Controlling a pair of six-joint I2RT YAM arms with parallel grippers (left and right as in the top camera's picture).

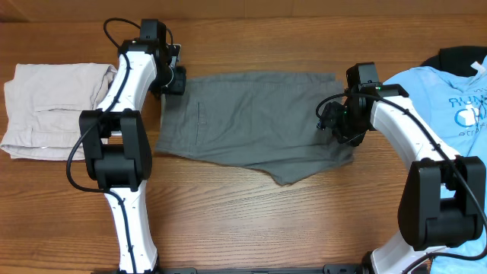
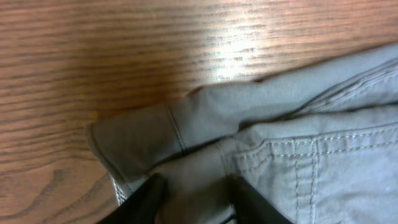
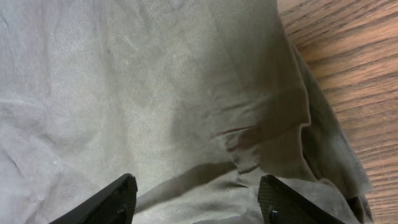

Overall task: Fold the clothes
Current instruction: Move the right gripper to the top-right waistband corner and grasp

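The grey shorts (image 1: 243, 114) lie spread flat on the table (image 1: 251, 221), reaching from one arm to the other so each can take an end for the fold. The left gripper (image 2: 194, 190) straddles the waistband corner, cloth between its jaws; whether they pinch it I cannot tell. The right gripper (image 3: 196, 190) stands released, with leg-hem fabric slack between its wide jaws.

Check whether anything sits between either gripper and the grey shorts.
Nothing visible does. The left gripper straddles the waistband corner of the grey shorts, and the right gripper hangs open directly over the leg end. The beige shorts and the blue shirt lie off to the sides.
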